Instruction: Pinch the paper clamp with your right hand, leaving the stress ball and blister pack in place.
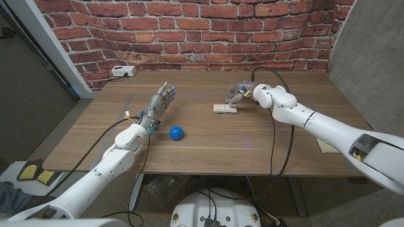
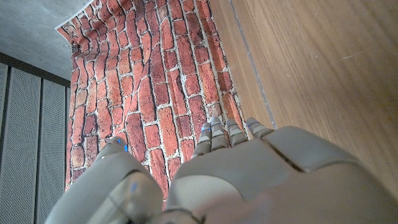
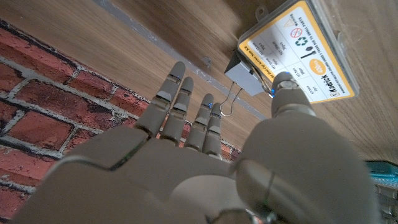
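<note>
My right robot hand (image 3: 205, 168), fingers spread and holding nothing, hovers by the paper clamp (image 3: 247, 77) (touching the blister pack (image 3: 301, 50)). Left robot hand (image 1: 159, 104) open; stress ball (image 1: 175, 132) on bench (image 1: 208, 142).

The wooden plank-look worktop (image 1: 208, 135) sits right up against a red brick wall (image 1: 189, 31), and there's a white power-strip-looking box (image 1: 122, 72) with a cable at the far left corner by the wall. A grey panel wall (image 1: 372, 50) runs along the right side, something flat and beige (image 1: 328, 147) lies by the near right edge, and a yellow-and-black thing (image 1: 35, 174) sits on the floor at lower left.
</note>
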`<state>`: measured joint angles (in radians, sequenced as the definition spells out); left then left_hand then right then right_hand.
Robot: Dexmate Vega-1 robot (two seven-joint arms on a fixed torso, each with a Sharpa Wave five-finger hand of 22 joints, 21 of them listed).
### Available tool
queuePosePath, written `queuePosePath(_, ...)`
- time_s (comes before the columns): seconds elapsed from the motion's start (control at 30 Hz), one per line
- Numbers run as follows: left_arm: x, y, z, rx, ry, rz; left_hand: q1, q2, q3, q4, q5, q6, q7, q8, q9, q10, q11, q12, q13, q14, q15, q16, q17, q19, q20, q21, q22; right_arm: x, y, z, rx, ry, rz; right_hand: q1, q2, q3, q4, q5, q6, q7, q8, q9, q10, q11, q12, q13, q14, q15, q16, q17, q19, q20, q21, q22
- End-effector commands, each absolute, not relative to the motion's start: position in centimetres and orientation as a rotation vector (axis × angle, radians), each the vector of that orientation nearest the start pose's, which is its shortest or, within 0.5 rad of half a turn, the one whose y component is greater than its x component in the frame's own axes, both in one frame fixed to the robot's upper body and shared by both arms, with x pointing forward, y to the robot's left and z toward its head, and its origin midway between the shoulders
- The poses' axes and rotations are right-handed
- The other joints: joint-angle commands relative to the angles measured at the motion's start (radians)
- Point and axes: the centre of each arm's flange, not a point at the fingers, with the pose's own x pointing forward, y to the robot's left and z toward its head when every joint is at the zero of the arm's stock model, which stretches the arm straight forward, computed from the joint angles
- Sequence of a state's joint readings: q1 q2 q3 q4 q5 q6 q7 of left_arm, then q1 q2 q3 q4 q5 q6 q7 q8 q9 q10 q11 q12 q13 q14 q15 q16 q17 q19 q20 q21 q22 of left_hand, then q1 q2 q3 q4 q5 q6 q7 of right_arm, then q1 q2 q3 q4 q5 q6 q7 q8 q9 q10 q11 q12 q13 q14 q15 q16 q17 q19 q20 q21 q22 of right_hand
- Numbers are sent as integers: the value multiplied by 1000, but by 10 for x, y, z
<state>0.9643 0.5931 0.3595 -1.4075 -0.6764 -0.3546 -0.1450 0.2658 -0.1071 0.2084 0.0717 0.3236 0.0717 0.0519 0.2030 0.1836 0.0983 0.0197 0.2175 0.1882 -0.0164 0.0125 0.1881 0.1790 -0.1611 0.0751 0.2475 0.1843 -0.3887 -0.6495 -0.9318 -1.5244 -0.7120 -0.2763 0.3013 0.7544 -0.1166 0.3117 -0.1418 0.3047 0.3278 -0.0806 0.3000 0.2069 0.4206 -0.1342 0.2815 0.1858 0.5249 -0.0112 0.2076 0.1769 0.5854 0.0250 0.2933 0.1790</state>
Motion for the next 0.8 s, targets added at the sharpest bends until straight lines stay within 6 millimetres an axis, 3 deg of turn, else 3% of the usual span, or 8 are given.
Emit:
queuePosePath(0.03,616,289,-57,13,-612,-334,6,1,-6,1,2,11,2,2,4,8,3,-3,5,7,5,3,5,2,7,-1,2,663,-156,50,-1753,-416,112,12,8,-2,1,8,27,-14,16,1,26,-14,8,1,20,-8,-3,2,14,-2,-4,3)
queuePosePath(0.27,615,289,-55,16,-611,-335,7,2,-8,1,2,11,0,1,4,9,4,-3,5,7,5,3,5,3,8,-2,2,663,-157,49,-1750,-420,95,25,23,3,3,10,85,-58,35,2,82,-41,16,0,51,-26,-5,4,27,-8,-8,4)
queuePosePath(0.8,618,286,-53,22,-600,-341,8,4,-11,2,2,13,0,1,5,9,3,-4,5,6,5,3,6,0,14,-6,2,661,-161,48,-1725,-436,63,41,43,10,5,7,156,-105,58,3,157,-69,25,-1,101,-41,-4,5,54,-6,-8,4)
